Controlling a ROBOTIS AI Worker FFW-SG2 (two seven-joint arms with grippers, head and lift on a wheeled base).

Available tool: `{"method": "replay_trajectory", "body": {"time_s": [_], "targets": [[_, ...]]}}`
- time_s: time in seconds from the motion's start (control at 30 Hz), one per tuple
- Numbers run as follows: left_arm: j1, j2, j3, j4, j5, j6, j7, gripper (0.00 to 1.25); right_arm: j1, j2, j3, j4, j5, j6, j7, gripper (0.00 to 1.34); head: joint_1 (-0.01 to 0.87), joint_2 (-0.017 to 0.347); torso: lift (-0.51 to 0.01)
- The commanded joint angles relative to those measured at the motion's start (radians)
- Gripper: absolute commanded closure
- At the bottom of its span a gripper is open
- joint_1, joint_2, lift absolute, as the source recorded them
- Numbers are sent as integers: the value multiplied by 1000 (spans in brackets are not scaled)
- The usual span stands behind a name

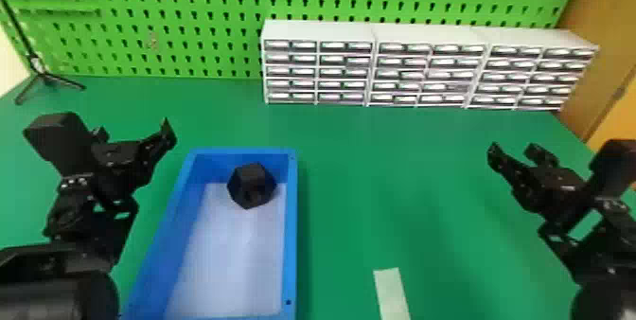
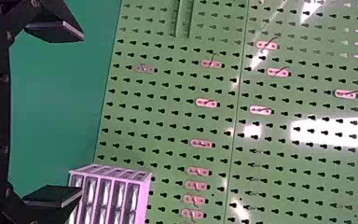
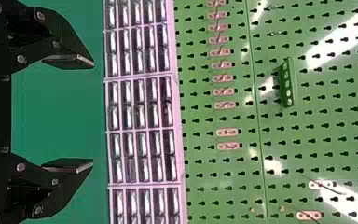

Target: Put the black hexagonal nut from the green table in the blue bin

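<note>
The black hexagonal nut (image 1: 251, 185) is lying inside the blue bin (image 1: 292, 229), toward one o'clock; the left gripper (image 2: 81, 114), at its ten o'clock, and right gripper (image 3: 92, 114), at two, are gaping empty; seemingly nothing is remaining to do

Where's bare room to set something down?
Green table between blue bin and right hand, bordered by drawer cabinets beyond, pale strip nearer; bin floor nearer than black hexagonal nut. Crowded: bin's far end; left hand's side.

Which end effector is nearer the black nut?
Left. The left end effector is just left of the blue bin, where the nut sits; the right end effector is well right, across the table.
</note>
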Motion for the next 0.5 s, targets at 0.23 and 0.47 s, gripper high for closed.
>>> {"method": "replay_trajectory", "body": {"time_s": [0.23,0.47], "targets": [[-1,-1,0,0,0,0,0,125,0,0,0,0,0,0,0,510,692,8,-97],[-1,-1,-2,0,0,0,0,125,0,0,-2,0,0,0,0,510,692,8,-97]]}}
